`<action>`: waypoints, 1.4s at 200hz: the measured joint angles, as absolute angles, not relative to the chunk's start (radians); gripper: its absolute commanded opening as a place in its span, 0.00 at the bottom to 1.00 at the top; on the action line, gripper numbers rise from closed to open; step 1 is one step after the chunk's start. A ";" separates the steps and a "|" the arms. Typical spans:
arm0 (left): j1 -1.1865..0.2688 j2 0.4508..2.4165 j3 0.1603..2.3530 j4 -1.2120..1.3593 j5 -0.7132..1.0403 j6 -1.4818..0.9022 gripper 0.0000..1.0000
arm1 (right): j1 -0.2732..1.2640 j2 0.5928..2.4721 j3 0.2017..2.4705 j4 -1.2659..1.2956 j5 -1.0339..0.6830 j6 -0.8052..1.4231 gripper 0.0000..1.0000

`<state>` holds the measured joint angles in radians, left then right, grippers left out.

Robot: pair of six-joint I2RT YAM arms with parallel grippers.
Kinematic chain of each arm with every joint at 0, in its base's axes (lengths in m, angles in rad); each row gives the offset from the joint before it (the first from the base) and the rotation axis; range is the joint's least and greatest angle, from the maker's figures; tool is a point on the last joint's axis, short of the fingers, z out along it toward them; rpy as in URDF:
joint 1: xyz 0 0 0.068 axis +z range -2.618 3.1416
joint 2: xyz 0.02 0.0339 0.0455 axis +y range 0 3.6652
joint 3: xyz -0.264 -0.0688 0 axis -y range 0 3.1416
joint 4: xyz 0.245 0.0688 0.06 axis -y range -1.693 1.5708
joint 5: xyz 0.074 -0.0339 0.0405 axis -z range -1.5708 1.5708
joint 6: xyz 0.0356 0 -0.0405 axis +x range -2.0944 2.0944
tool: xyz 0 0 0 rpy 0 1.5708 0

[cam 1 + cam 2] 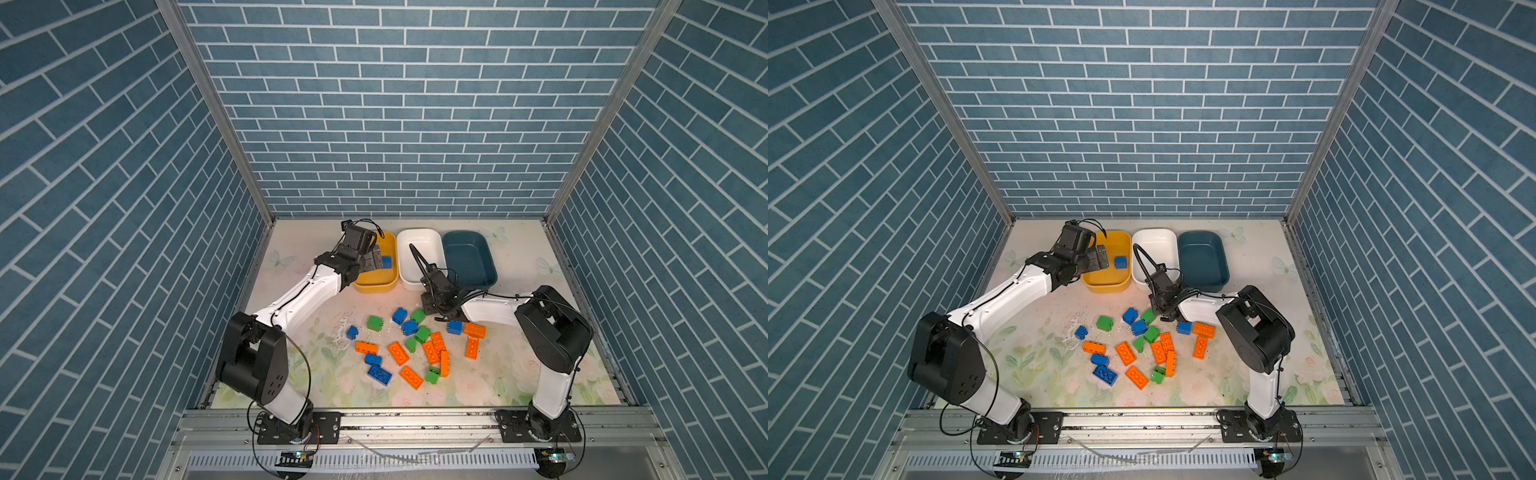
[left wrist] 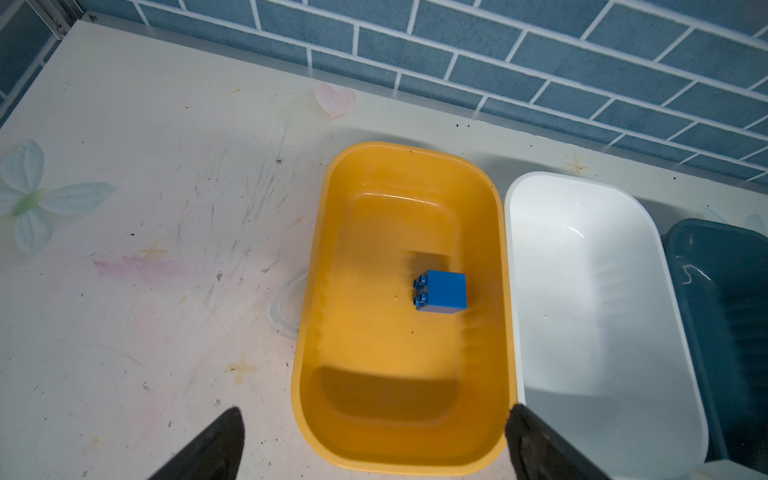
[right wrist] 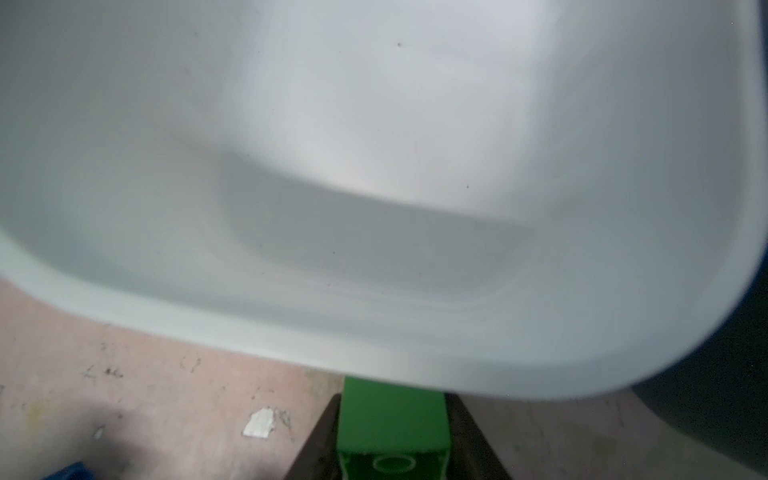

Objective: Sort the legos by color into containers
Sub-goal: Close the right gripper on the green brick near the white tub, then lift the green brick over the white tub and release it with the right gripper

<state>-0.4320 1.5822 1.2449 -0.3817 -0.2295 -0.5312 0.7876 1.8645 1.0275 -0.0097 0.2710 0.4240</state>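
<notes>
Three containers stand in a row at the back: yellow tub point(image 1: 374, 286), white tub point(image 1: 419, 241), teal tub point(image 1: 469, 257). One blue lego point(image 2: 442, 291) lies on its side in the yellow tub. My left gripper point(image 2: 374, 409) hangs open over that tub's near end, holding nothing. My right gripper point(image 3: 392, 399) is shut on a green lego point(image 3: 392, 419), just in front of the white tub's near rim point(image 3: 374, 353). In both top views its fingers are hidden under the wrist point(image 1: 432, 301). Several blue, green and orange legos point(image 1: 398, 353) lie scattered on the mat.
Loose bricks fill the middle of the floral mat point(image 1: 519, 374), from a blue one point(image 1: 352, 331) to an orange pair point(image 1: 473, 338). Blue brick-pattern walls close three sides. An aluminium rail point(image 1: 415, 419) with both arm bases runs along the front.
</notes>
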 measured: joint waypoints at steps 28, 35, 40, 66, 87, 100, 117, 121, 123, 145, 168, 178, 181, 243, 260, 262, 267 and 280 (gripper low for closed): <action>-0.432 1.582 1.245 -0.373 -0.223 -0.527 0.99 | 0.793 1.843 0.994 0.026 0.258 0.402 0.28; -0.432 1.581 1.245 -0.373 -0.221 -0.527 0.99 | 0.794 1.828 0.974 0.034 0.245 0.391 0.28; -0.432 1.581 1.244 -0.372 -0.220 -0.527 0.99 | 0.794 1.814 0.960 0.036 0.234 0.384 0.28; -0.432 1.558 1.216 -0.359 -0.211 -0.529 0.99 | 0.796 1.732 0.912 0.030 0.162 0.327 0.27; -0.432 1.544 1.196 -0.345 -0.196 -0.539 0.99 | 0.797 1.662 0.907 0.023 0.113 0.284 0.27; -0.432 1.538 1.181 -0.327 -0.182 -0.547 0.99 | 0.797 1.611 0.906 0.023 0.084 0.254 0.27; -0.432 1.531 1.160 -0.306 -0.170 -0.558 0.99 | 0.797 1.555 0.906 0.030 0.049 0.221 0.26; -0.432 1.530 1.155 -0.301 -0.168 -0.560 0.99 | 0.797 1.546 0.906 0.032 0.045 0.214 0.26; -0.432 1.529 1.153 -0.299 -0.168 -0.561 0.99 | 0.797 1.540 0.906 0.035 0.042 0.208 0.26; -0.432 1.515 1.128 -0.285 -0.172 -0.567 0.99 | 0.797 1.516 0.908 0.053 0.043 0.178 0.26; -0.432 1.493 1.114 -0.273 -0.182 -0.567 0.99 | 0.793 1.537 0.937 0.052 0.076 0.170 0.26; -0.432 1.483 1.112 -0.270 -0.188 -0.567 0.99 | 0.788 1.565 0.970 0.052 0.097 0.171 0.26; -0.432 1.478 1.110 -0.266 -0.192 -0.567 0.99 | 0.786 1.572 0.980 0.051 0.102 0.171 0.26; -0.432 1.398 1.029 -0.223 -0.239 -0.569 0.99 | 0.724 1.835 1.283 -0.037 0.171 0.229 0.28; -0.432 1.399 1.029 -0.228 -0.242 -0.567 0.99 | 0.700 1.906 1.367 -0.088 0.166 0.245 0.28; -0.432 1.399 1.029 -0.228 -0.242 -0.568 0.99 | 0.696 1.916 1.379 -0.098 0.167 0.248 0.28; -0.432 1.401 1.029 -0.228 -0.242 -0.567 0.99 | 0.690 1.933 1.399 -0.113 0.165 0.254 0.28; -0.432 1.409 1.033 -0.233 -0.238 -0.566 0.99 | 0.673 1.979 1.454 -0.149 0.162 0.266 0.28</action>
<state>-0.4320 1.4086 1.0328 -0.2325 -0.2382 -0.5659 0.6735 1.9785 1.4536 -0.1490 0.1619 0.2657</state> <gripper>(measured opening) 0.994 0.337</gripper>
